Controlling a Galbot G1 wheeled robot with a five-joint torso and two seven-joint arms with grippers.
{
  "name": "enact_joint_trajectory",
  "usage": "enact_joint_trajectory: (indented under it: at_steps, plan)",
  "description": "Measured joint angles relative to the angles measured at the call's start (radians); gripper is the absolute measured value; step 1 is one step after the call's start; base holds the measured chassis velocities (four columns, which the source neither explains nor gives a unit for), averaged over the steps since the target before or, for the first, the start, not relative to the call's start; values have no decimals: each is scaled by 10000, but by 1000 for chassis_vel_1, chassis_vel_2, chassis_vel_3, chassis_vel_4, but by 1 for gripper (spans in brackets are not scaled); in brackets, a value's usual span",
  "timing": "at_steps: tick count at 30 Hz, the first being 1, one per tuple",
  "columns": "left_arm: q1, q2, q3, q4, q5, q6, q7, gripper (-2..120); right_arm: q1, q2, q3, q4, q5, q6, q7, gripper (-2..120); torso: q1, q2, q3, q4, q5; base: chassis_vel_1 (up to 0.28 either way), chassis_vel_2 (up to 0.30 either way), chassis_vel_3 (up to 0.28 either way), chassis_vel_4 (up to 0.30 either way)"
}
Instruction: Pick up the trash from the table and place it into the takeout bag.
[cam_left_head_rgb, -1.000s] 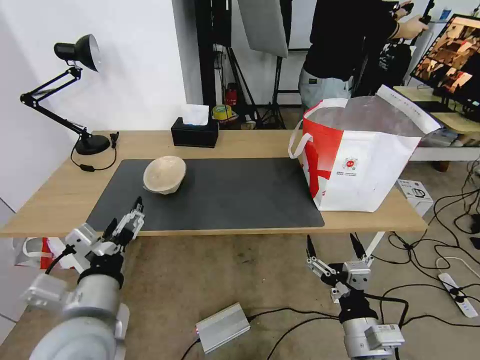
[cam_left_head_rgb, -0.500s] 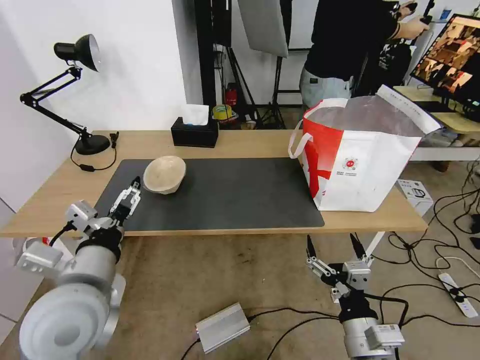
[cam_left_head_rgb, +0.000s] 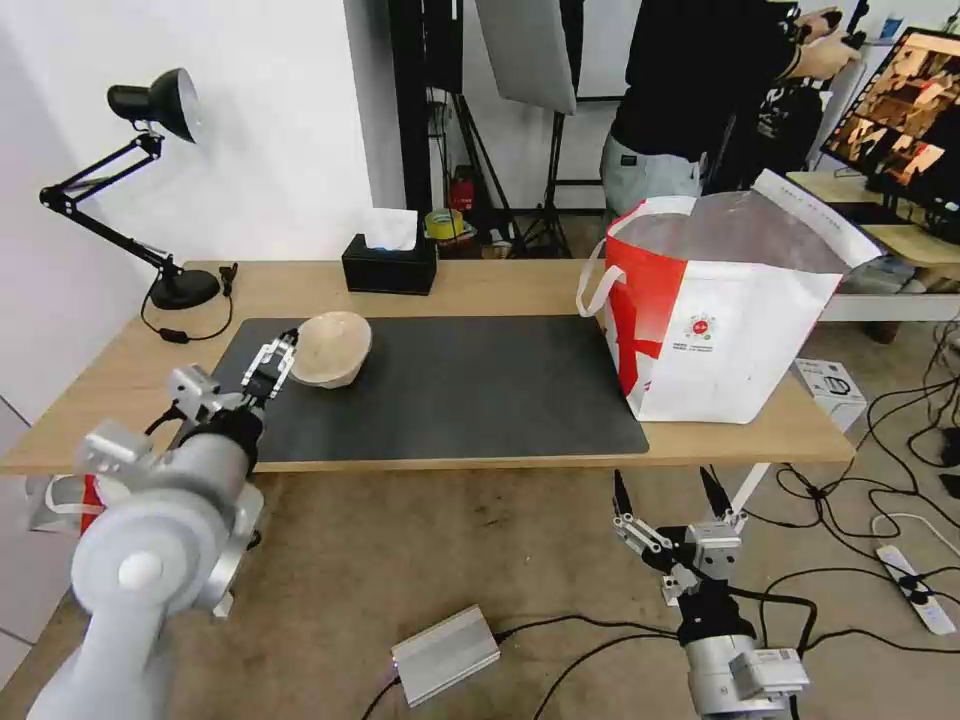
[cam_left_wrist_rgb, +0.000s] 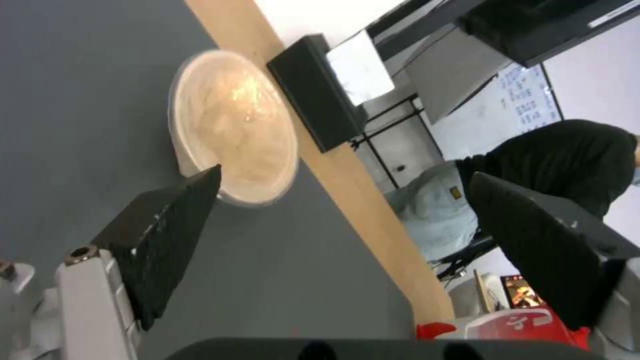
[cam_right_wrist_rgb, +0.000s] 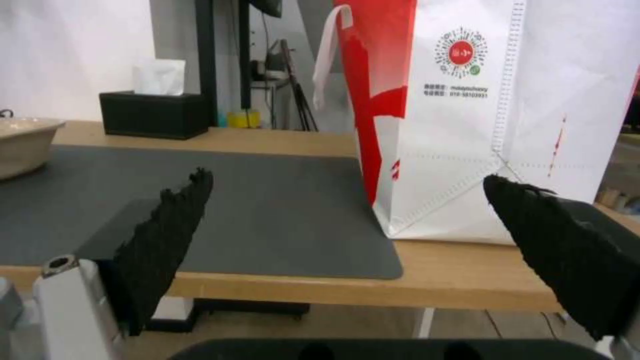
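A beige pulp bowl (cam_left_head_rgb: 330, 348) sits on the left part of the dark grey mat (cam_left_head_rgb: 450, 385) that covers the wooden table (cam_left_head_rgb: 480, 285). My left gripper (cam_left_head_rgb: 278, 350) is open well above the mat, close beside the bowl's near left side. In the left wrist view the bowl (cam_left_wrist_rgb: 233, 125) lies just past one fingertip of the left gripper (cam_left_wrist_rgb: 345, 174), outside the gap. The white and red takeout bag (cam_left_head_rgb: 720, 320) stands open at the table's right end. My right gripper (cam_left_head_rgb: 660, 480) is held open in front of the table's front edge, above table height. In its own view the right gripper (cam_right_wrist_rgb: 347, 176) faces the bag (cam_right_wrist_rgb: 467, 125).
A black tissue box (cam_left_head_rgb: 390, 262) stands at the table's back edge and a black desk lamp (cam_left_head_rgb: 150, 110) at the far left. On the floor lie a silver box (cam_left_head_rgb: 445, 655) and cables (cam_left_head_rgb: 900, 560). A white box (cam_left_head_rgb: 830, 385) sits by the table's right end.
My left arm has reached forward over the mat, bringing its open gripper up beside the bowl. The right arm has not moved.
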Motion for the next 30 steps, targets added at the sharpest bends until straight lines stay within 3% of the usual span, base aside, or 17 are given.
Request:
enact_joint_trajectory:
  at_steps: [13,30]
  plan:
    - [-845,-3,216,977,-813,17,-508,100,0,0,0,0,0,0,0,100,0,-1,-1,0,0,0,0,0,0]
    - [-2015,-66,653,2555,-910,-1,-937,100,0,0,0,0,0,0,1,100,0,0,0,0,0,0,0,0,0]
